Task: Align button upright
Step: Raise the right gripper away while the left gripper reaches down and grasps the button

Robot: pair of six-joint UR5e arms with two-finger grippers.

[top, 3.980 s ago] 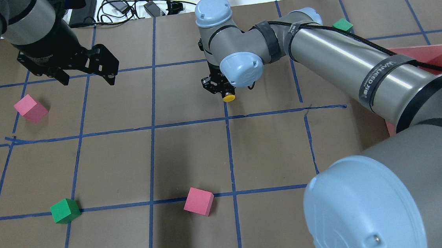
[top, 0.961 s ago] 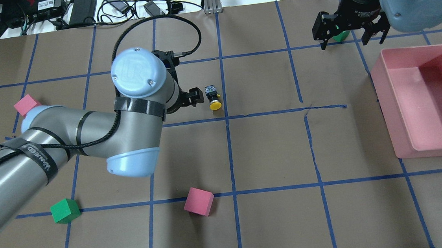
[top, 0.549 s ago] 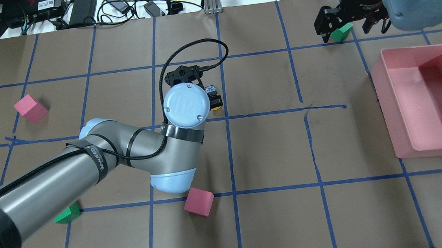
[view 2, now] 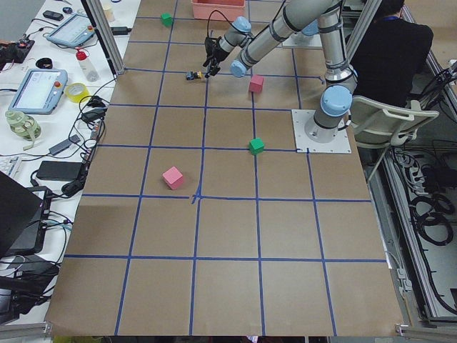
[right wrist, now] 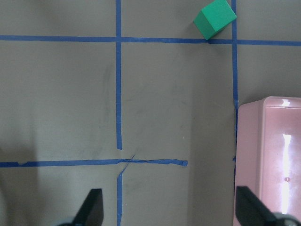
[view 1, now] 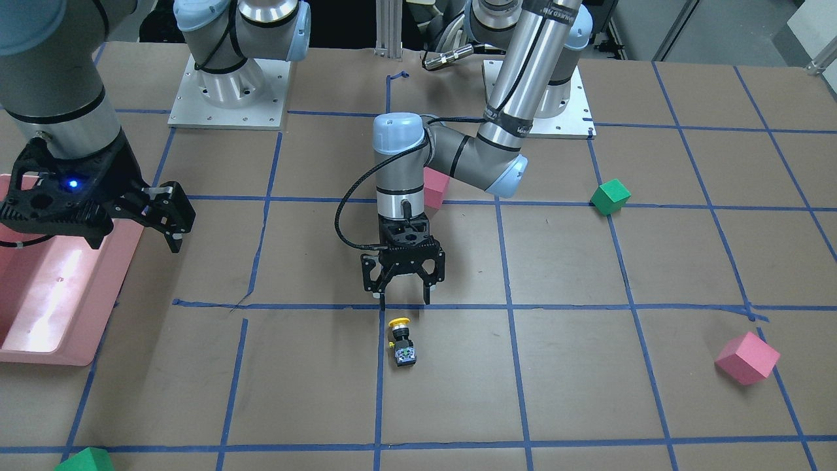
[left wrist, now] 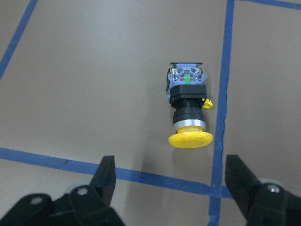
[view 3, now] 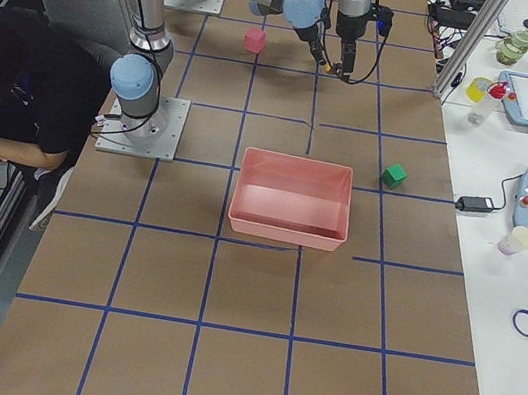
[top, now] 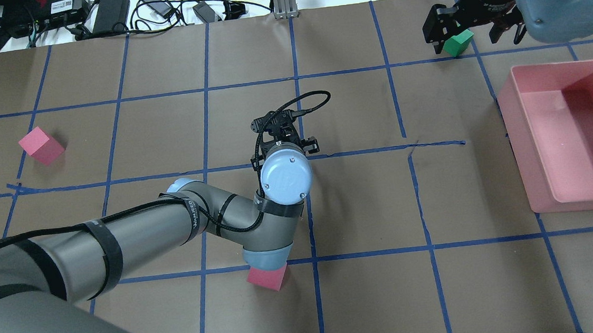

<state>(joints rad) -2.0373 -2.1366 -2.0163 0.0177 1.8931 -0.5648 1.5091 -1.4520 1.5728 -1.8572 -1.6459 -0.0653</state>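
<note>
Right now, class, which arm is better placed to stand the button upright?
Left. The open left gripper hovers just beside the button, which lies on its side; the right gripper is far off by the pink bin.

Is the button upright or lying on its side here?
On its side: the button lies flat on the table, yellow cap pointing toward the open left gripper.

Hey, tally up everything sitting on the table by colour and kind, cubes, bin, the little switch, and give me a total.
Pink cubes: 2
Green cubes: 2
Yellow-capped push-button: 1
Pink bin: 1
Total: 6
</note>
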